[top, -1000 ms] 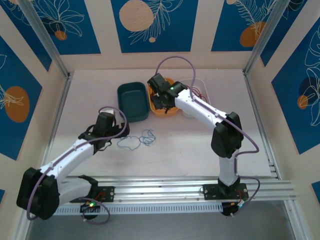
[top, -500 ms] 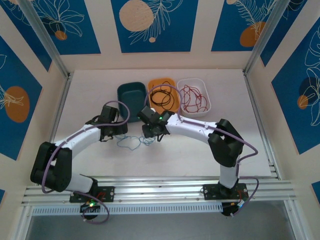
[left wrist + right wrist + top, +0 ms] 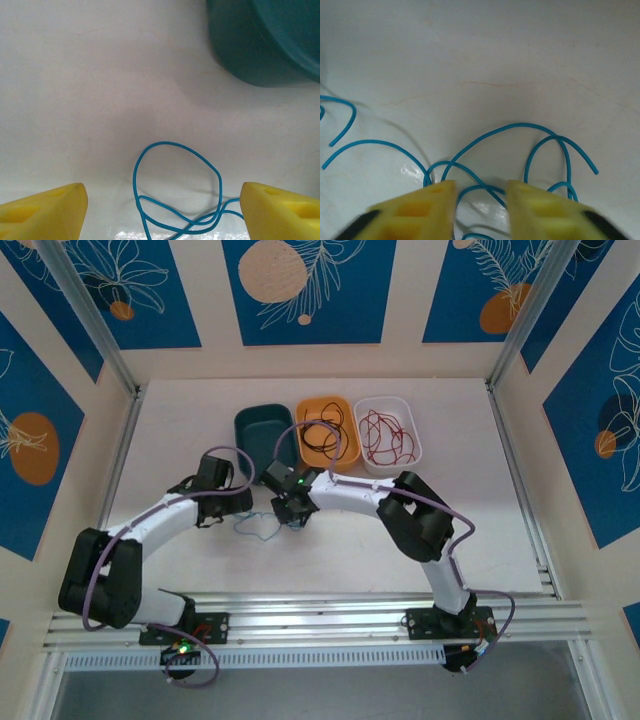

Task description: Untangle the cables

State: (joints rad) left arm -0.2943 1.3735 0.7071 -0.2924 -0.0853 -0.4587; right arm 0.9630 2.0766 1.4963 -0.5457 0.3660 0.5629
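From above, three bins stand in a row at twelve o'clock on the white table [image 3: 180,430]. They are a teal plastic bin [image 3: 262,435], an orange plastic bin [image 3: 303,410] holding a coiled thin black cable [image 3: 322,435], and a white plastic bin [image 3: 400,400] holding a thin red cable [image 3: 385,435]. A thin blue cable [image 3: 262,528] lies on the table at the teal bin's six o'clock, between the left gripper [image 3: 243,502] and the right gripper [image 3: 288,515].

In the left wrist view, the left gripper [image 3: 162,215] is spread wide around a blue loop [image 3: 170,144], with the teal bin [image 3: 265,40] at one o'clock.

In the right wrist view, the right gripper [image 3: 480,200] is narrowed with a gap, and blue strands [image 3: 520,124] run at twelve o'clock.
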